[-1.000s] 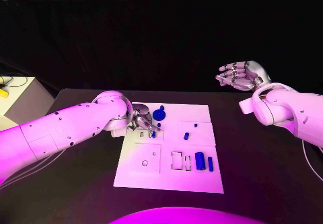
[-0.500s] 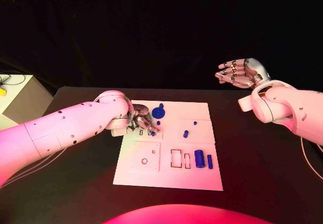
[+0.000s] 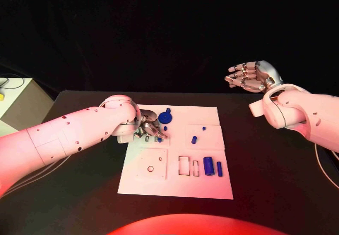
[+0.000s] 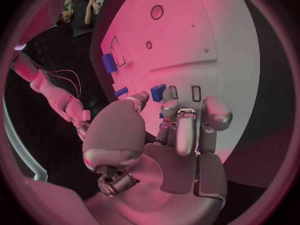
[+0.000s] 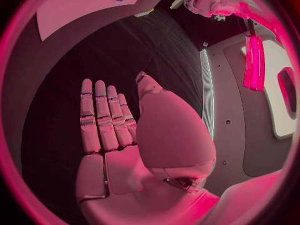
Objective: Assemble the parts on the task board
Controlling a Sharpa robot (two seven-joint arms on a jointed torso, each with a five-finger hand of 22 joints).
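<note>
Task board [image 3: 205, 188]: I see the white plate lying flat in the middle of the black table [image 3: 282, 196], its long sides running away from me. Bare table shows past its near edge and along both long sides, widest on my right.
Left hand [image 3: 148, 126]: it sits low over the board's far left corner, just inside the left edge. In the left wrist view [image 4: 181, 135] the fingers are curled down together with the tips above the board surface, next to two small rectangular slots [image 4: 185, 92]. A small blue piece [image 4: 158, 92] shows right at the thumb and fingertips; I cannot tell whether it is pinched or on the board below.
Right hand [image 3: 253, 77]: raised beyond the table's far right corner, well apart from the board, holding nothing. In the right wrist view [image 5: 119, 130] the fingers lie straight and side by side, thumb standing apart.
Round blue part [image 3: 165, 116]: on the board near its far edge, just beside the left hand.
Small blue pegs [image 3: 194, 139]: mid-board, right of the left hand, with open white surface around them.
Blue cylinder [image 3: 208, 166]: lying near the board's right edge, a thinner blue bar [image 3: 220, 169] beside it on the edge side.
Rectangular cut-outs [image 3: 185, 166]: just left of the cylinder.
Round hole [image 3: 150, 169]: in the near left square of the board, close to the left edge.
</note>
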